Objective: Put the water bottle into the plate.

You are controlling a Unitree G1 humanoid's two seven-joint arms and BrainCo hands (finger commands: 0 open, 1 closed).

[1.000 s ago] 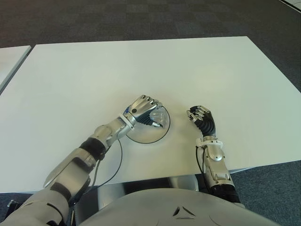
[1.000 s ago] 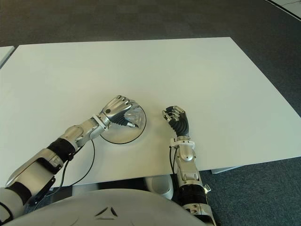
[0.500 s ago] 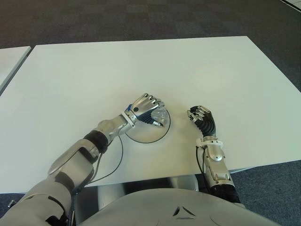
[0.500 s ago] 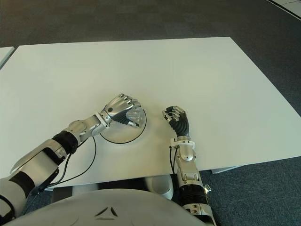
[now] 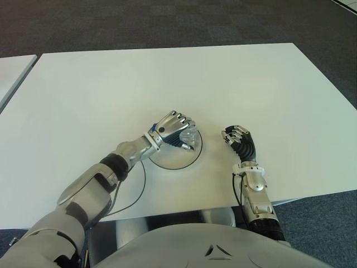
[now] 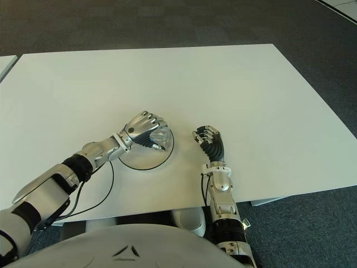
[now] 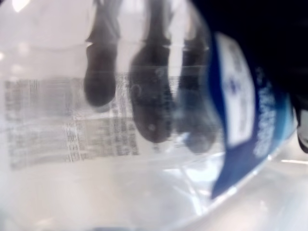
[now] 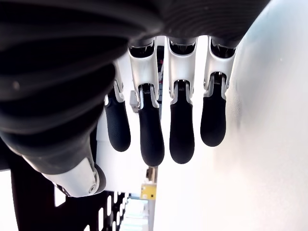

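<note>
The silver left hand grips the clear plastic water bottle over the round black-rimmed plate. The right hand, fingers curled and holding nothing, shows just right of the plate on the white table.

The left hand covers most of the water bottle, so only a clear patch shows past the knuckles and its cap cannot be seen. The hand also hides the far part of the plate, so whether the bottle touches it cannot be told. In the left wrist view the bottle fills the picture, blurred and cut by every edge, its label print unreadable, the fingers dark smears behind the plastic.
</note>
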